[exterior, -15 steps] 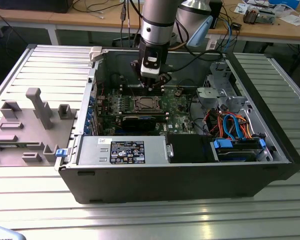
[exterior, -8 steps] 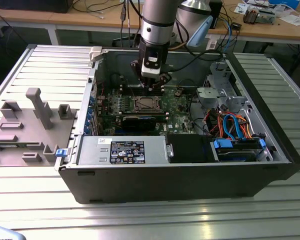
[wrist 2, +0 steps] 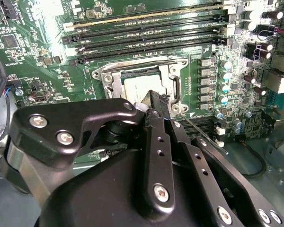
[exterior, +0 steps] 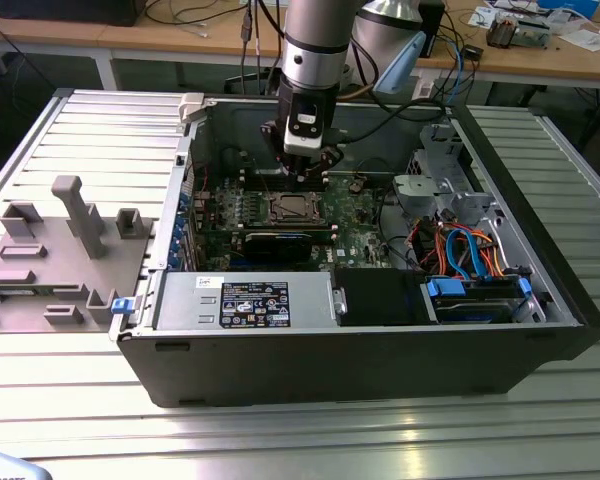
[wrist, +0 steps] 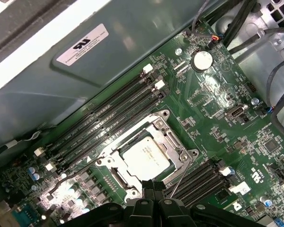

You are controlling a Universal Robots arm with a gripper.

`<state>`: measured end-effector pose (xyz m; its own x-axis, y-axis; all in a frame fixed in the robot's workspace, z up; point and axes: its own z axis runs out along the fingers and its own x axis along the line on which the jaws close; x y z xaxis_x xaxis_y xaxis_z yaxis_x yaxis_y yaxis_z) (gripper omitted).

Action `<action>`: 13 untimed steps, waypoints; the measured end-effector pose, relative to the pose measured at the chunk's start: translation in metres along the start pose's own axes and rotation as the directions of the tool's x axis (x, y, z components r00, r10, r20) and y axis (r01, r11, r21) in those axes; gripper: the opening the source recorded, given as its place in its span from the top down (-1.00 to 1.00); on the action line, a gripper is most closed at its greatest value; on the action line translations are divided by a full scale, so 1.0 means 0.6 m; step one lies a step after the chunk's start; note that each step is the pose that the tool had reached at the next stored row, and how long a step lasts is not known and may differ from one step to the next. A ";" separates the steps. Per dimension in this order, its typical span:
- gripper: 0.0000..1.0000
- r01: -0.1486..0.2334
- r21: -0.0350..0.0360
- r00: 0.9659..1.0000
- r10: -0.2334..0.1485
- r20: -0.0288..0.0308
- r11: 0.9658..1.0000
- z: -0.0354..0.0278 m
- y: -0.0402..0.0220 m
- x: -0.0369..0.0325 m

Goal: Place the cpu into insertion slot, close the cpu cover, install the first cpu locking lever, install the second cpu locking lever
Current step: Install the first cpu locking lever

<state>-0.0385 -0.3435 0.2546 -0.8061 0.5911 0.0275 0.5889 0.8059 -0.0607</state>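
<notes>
Arm (exterior: 315,40): reaches down from above into the open case (exterior: 360,350), over the far part of the board.

Gripper (wrist: 154,185): black, jaws pressed together with nothing between them, tips at the edge of the socket; seen in both wrist views (wrist 2: 157,101) and in the exterior view (exterior: 305,172).

Board (wrist: 217,118): green, lying flat in the case; a round coin battery (wrist: 201,60) sits near one corner, well apart from the socket.

Cpu (wrist: 146,158): silver-grey square, seated flat in the slot (wrist: 114,176), its top showing through the window of the cover.

Cover (wrist: 173,142): silver frame plate, lying down over the cpu. In the second wrist view the cpu (wrist 2: 138,86) and cover (wrist 2: 111,78) are partly hidden behind the gripper.

Lever (wrist: 179,178): thin metal rod, slanting up from the socket edge just beside the jaw tips; whether the jaws touch it cannot be told. In the second wrist view the lever (wrist 2: 206,136) runs out past the gripper.

Memory slots (wrist: 109,118): long black rows on both sides of the socket.

Grey fixture (exterior: 55,260): on the slatted tabletop (exterior: 280,440), at the exterior view's left of the case.
</notes>
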 end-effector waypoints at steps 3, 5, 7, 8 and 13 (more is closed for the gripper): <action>0.79 0.010 0.000 1.000 -0.010 0.001 1.000 0.000 0.000 0.000; 0.79 0.015 0.000 1.000 -0.015 0.001 1.000 0.000 0.000 0.000; 0.79 0.018 0.001 1.000 -0.018 0.001 1.000 0.000 0.000 0.000; 0.79 0.020 0.001 1.000 -0.020 0.001 1.000 0.000 0.000 0.000; 0.79 0.031 0.001 1.000 -0.031 0.002 1.000 0.000 0.000 0.000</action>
<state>-0.0385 -0.3435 0.2546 -0.8242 0.5657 0.0275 0.5635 0.8239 -0.0607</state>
